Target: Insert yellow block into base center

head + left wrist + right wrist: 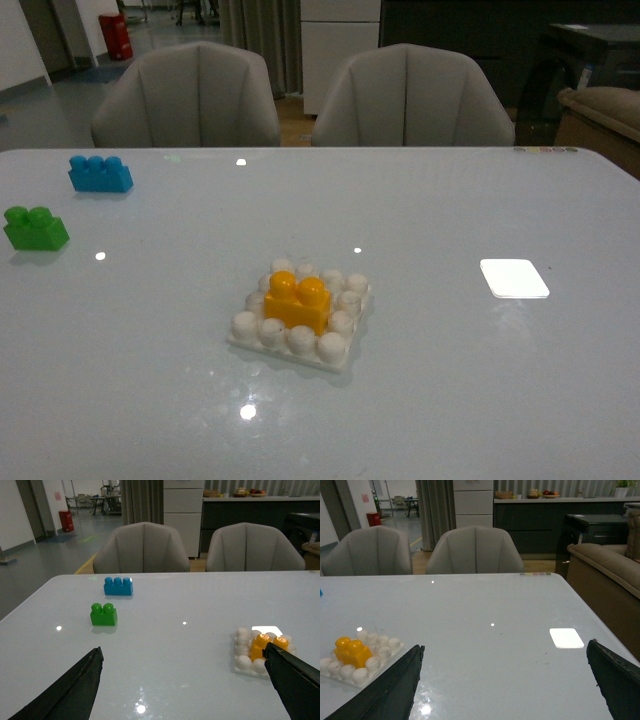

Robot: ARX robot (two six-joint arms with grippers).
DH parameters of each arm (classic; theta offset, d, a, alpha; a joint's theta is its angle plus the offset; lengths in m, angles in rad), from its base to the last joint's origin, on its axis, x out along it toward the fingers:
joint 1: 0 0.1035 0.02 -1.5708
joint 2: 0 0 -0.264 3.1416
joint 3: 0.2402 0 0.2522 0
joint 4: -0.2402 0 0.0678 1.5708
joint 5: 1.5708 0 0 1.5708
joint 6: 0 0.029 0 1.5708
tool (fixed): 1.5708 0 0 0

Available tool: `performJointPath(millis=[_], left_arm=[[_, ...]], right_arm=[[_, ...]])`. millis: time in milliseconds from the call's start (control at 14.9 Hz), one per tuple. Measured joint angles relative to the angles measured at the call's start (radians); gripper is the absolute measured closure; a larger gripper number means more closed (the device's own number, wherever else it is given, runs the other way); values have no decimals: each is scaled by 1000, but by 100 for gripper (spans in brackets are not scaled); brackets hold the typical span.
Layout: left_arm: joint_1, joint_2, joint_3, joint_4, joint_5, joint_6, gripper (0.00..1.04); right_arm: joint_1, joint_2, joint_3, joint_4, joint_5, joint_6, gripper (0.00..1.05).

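The yellow block is a small glossy yellow-orange brick with two round studs on top, and it sits pressed onto the middle of the base, a flat square white plate whose own round studs ring the brick on all sides. The plate lies on the pale grey table, near the middle and slightly toward the robot. In the front view neither arm shows. The left wrist view shows the left gripper with its two dark fingers spread wide apart, holding nothing, above bare tabletop; the plate with its yellow brick lies just beyond one finger's tip. The right gripper is likewise spread wide and empty, with the plate off to one side of it. A green brick with two studs and a blue brick with three studs stand well apart from the plate, at the far left of the table. Two grey chairs stand behind the table
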Motion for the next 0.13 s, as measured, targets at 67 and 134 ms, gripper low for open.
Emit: performJointPath(millis=[67, 134], left_arm=[[0, 0, 0, 0, 0, 0, 7], [0, 0, 0, 0, 0, 0, 7]], right_arm=[[0, 0, 0, 0, 0, 0, 6], [0, 0, 0, 0, 0, 0, 6]])
